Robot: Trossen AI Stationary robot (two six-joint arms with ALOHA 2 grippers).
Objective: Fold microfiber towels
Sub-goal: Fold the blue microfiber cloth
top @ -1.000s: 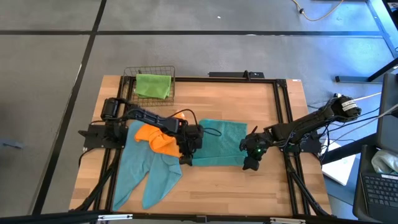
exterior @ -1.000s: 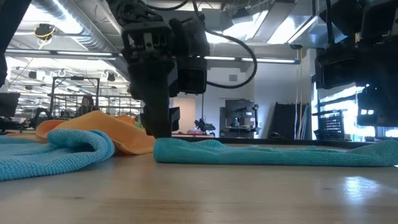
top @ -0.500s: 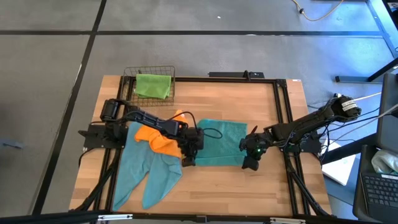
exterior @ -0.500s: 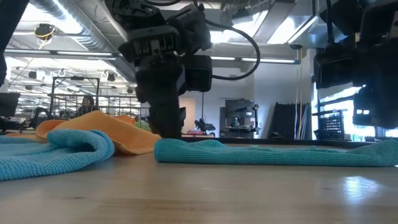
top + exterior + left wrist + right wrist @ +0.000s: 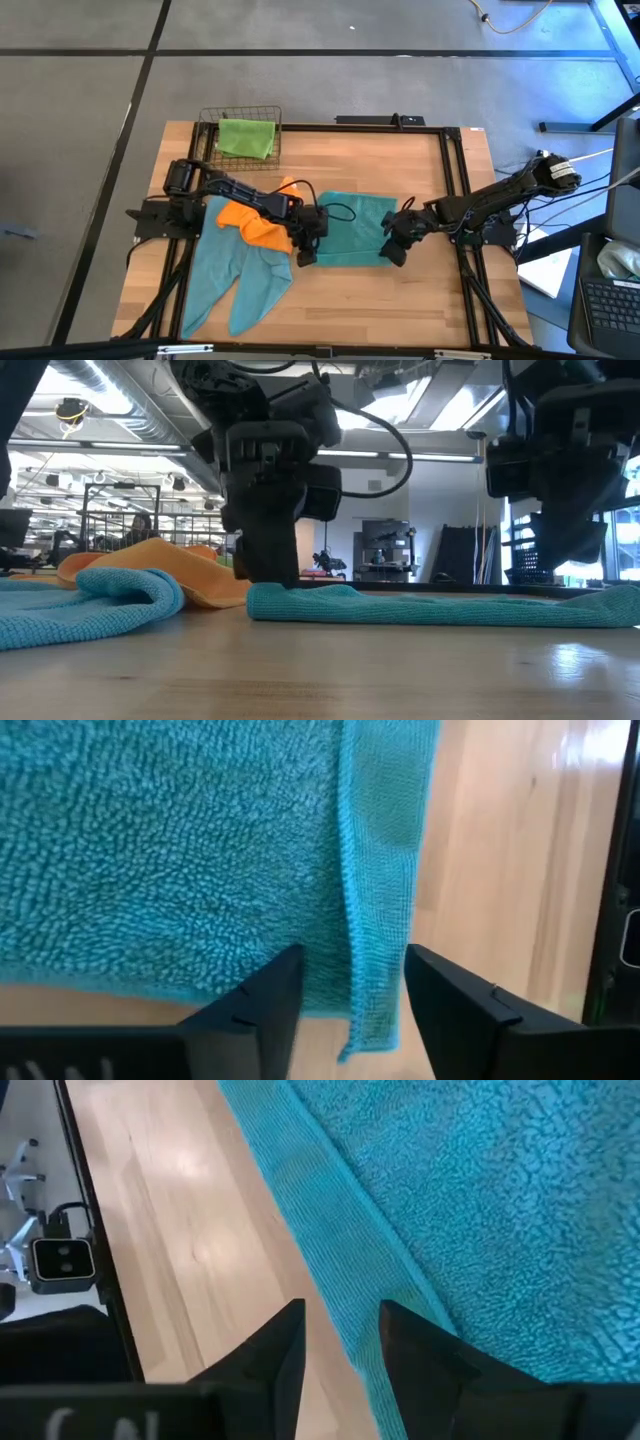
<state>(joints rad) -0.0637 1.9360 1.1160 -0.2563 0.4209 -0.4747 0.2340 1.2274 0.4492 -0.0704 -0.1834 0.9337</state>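
Note:
A teal towel [image 5: 350,228] lies spread flat on the wooden table's middle. My left gripper [image 5: 352,982] is open at the towel's near left corner, slanting down. One finger [image 5: 262,1005] stands over the cloth and the other [image 5: 455,1010] over bare wood, with the hemmed near edge [image 5: 378,890] between them. My right gripper [image 5: 340,1335] is open and hovers above the near right corner, its fingers on either side of the hem [image 5: 335,1230]. An orange towel [image 5: 255,222] lies bunched on a light blue one [image 5: 235,278] at the left. My left gripper reaches down to the teal towel's left end [image 5: 262,592], slanting from the table's left. Its fingers straddle the hem; whether they touch the cloth, I cannot tell.
A lime green towel [image 5: 246,137] lies folded in a wire basket [image 5: 212,118] at the far left. A dark frame [image 5: 452,170] runs along the table's edges. Bare wood [image 5: 380,310] lies along the near side.
My right gripper has swung toward the table's left and far edges, coming over the teal towel's near right corner, and has tipped as it went. My left gripper has rolled about where it stands at the near left corner. The towels have stayed where they lay.

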